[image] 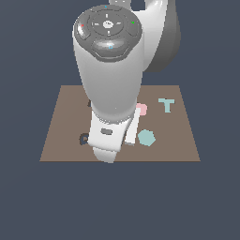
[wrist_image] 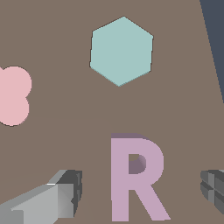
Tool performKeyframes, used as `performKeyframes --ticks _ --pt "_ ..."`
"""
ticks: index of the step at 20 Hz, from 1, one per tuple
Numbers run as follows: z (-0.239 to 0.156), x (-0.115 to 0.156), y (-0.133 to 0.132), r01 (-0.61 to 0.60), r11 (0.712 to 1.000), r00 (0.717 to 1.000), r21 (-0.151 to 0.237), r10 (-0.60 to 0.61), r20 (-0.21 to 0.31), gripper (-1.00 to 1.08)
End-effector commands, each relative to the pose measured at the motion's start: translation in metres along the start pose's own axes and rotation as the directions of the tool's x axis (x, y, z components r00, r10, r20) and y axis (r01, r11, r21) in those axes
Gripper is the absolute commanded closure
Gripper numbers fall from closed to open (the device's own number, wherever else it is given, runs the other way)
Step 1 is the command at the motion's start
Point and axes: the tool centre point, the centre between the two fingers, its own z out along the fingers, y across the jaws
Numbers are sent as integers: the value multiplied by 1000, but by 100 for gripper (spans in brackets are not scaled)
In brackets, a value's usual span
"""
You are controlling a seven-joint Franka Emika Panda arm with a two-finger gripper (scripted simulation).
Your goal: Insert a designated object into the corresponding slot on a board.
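Your gripper (wrist_image: pixel 140 192) is hanging low over the board (wrist_image: pixel 57 148) with its jaws spread wide, nothing held between them. In the wrist view you are seeing the lilac R (wrist_image: pixel 136 177) lying flat on the brown surface right in the gap between the two fingertips (wrist_image: pixel 70 192), clear space showing on both sides of it, so neither pad is touching it. A teal hexagon (wrist_image: pixel 121 50) is lying on the board beyond the R, and a pink blob piece (wrist_image: pixel 13 96) is sitting off to one side, both well apart from the fingers.

In the exterior view the arm is blocking the R. You are only catching a sliver of a dark recess (image: pixel 84 138) at the arm's edge toward the exterior view's left, too hidden to tell its shape. A teal T (image: pixel 166 105) is resting toward the exterior view's right.
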Motion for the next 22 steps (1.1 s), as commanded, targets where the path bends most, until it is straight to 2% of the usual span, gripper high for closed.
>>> performKeyframes --ticks 1,7,8,22 --pt "5 0 0 2 1000 1000 1 -2 0 -92" --pt "19 0 -1 8 1000 1000 1 -8 0 -92" --pt "19 0 -1 8 1000 1000 1 -8 0 108" --pt "19 1 0 2 1000 1000 0 -2 0 108"
